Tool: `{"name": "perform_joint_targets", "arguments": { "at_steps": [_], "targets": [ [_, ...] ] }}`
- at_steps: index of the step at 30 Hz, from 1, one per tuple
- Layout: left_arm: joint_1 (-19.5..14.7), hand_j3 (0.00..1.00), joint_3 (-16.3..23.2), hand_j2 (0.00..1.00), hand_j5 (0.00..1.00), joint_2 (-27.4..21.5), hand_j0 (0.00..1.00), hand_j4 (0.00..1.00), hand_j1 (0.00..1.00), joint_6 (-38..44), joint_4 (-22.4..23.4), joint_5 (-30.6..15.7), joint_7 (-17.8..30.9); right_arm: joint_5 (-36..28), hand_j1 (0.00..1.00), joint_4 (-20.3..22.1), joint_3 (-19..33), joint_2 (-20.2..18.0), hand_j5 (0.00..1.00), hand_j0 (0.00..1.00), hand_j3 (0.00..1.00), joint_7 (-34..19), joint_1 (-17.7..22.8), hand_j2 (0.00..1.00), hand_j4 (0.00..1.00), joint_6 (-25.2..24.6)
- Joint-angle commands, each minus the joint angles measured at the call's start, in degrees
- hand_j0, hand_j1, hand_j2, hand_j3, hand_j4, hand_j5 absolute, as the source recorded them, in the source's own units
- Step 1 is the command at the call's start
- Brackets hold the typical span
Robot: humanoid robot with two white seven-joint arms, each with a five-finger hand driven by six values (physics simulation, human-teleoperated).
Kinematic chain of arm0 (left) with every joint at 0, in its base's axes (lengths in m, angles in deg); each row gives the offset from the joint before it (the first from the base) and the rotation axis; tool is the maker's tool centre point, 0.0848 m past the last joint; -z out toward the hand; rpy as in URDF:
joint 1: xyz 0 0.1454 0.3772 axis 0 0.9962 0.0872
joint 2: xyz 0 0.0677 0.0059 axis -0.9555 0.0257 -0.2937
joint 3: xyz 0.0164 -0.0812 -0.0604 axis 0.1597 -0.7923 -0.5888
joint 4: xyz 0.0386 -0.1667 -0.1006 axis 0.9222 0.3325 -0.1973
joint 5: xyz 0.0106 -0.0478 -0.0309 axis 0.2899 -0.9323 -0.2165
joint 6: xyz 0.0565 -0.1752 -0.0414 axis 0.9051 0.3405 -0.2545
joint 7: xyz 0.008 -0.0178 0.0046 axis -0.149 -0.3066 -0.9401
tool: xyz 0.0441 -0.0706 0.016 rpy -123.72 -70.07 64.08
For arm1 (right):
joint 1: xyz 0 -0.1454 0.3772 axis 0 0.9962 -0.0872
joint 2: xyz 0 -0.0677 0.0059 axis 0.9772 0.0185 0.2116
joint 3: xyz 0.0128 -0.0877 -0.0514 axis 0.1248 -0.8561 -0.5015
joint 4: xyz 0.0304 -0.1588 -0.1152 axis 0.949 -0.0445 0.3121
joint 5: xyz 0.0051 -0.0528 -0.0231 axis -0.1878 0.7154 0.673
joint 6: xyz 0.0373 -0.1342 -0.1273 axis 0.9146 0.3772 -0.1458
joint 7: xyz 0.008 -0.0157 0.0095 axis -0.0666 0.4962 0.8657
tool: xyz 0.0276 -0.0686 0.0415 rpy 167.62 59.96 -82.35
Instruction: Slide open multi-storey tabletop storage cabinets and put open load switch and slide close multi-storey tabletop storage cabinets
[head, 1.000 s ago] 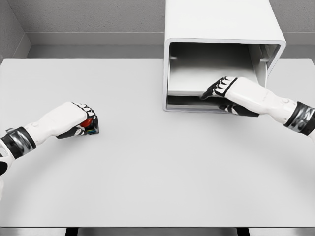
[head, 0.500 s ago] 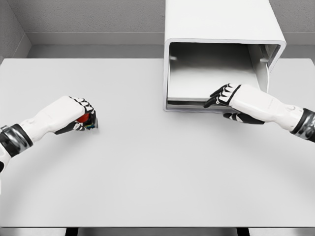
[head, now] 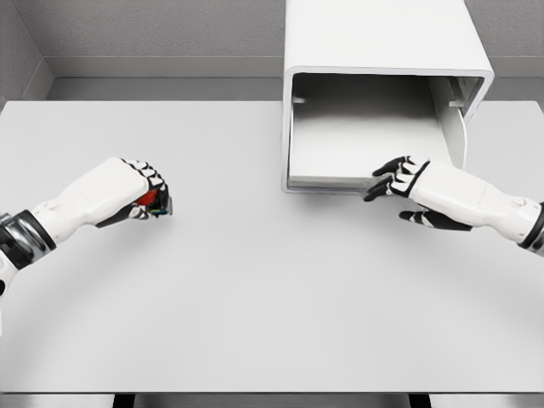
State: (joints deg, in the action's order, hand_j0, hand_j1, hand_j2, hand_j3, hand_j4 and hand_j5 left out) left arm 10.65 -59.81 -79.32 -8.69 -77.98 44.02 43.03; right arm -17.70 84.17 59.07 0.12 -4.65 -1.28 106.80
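The left robot hand (head: 136,194) is gripping the red load switch (head: 151,201) low over the counter (head: 272,297), well left of the open drawer (head: 365,140), whose near edge the loosely spread, empty right robot hand (head: 399,177) is touching.

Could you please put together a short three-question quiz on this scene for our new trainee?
1. True or false: the left hand is closed around the small red load switch.
2. Where is the right hand? A) on top of the cabinet; B) at the front edge of the cabinet's drawer; C) flat on the table's near edge.
3. Fill in: the white cabinet stands on the table toward its far ____ side in the head view.

Key: 1 true; 2 B; 3 right.
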Motion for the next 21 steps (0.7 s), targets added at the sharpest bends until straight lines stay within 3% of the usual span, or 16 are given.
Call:
{"name": "perform_joint_targets", "arguments": {
  "at_steps": [1, 10, 15, 21],
  "targets": [
    [0.0, 0.33, -0.03, 0.33, 0.33, 0.15, 0.33, 0.33, 0.33, 0.18, -0.78, -0.41, -0.05, 0.0, 0.73, 1.29, 3.46, -0.34, 0.73, 0.73, 0.73, -0.28, 0.09, 0.73, 0.73, 0.02],
    [-0.88, 0.33, -0.03, 0.33, 0.33, 0.23, 0.33, 0.33, 0.33, 0.18, -1.04, -1.64, -0.05, -0.17, 0.73, 1.73, 4.6, -0.43, 0.73, 0.73, 0.73, -0.28, 0.35, 0.73, 0.73, 0.02],
    [-2.11, 0.33, 0.06, 0.33, 0.33, 0.23, 0.33, 0.33, 0.33, 0.18, -1.04, -1.64, -0.05, -1.67, 0.72, 2.7, 13.3, -0.16, 0.72, 0.72, 0.72, -0.28, 5.1, 0.72, 0.72, 0.02],
    [-2.81, 0.34, 0.06, 0.34, 0.34, 0.67, 0.34, 0.34, 0.34, 0.18, -1.04, -2.08, -0.05, -2.11, 0.71, 2.79, 15.85, 0.01, 0.71, 0.71, 0.71, -0.28, 5.36, 0.71, 0.71, 0.02]
  ]
}}
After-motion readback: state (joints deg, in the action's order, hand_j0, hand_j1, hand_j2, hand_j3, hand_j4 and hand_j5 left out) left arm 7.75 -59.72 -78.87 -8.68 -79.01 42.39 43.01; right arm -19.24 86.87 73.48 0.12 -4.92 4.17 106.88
